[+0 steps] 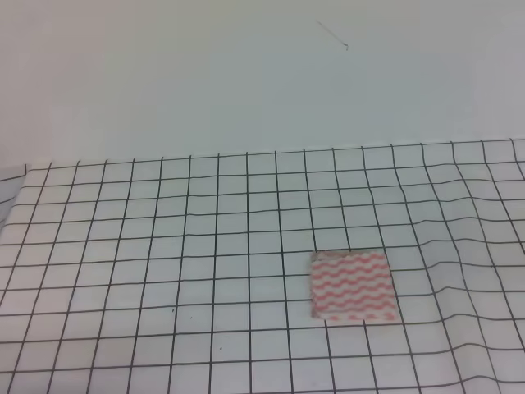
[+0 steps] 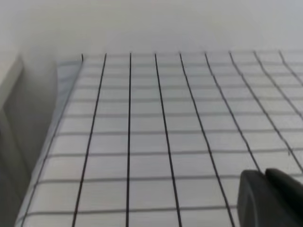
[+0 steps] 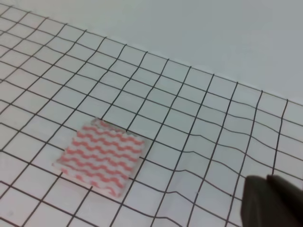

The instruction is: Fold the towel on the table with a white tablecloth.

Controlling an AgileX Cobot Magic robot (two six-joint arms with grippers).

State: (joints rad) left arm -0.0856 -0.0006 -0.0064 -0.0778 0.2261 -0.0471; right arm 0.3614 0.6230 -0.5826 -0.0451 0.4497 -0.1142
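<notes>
At the near edge of each wrist view, a dark tip of the left gripper (image 2: pixel 270 196) and right gripper (image 3: pixel 272 201) shows, cut off (opening impossible to tell, nothing visibly held). Farther out, the towel (image 1: pixel 353 285) lies flat on the white tablecloth (image 1: pixel 164 246), right of centre. A pinch could snag that wrinkled cloth beneath.

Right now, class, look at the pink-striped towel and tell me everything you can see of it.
The towel is a thin, roughly square piece of white cloth with pink-red wavy stripes. It lies flat on the white tablecloth, right of centre and towards the near edge in the high view, covering a few grid squares. Its edges look layered, so it may be folded. Only the tablecloth touches it; no gripper is on it.
</notes>
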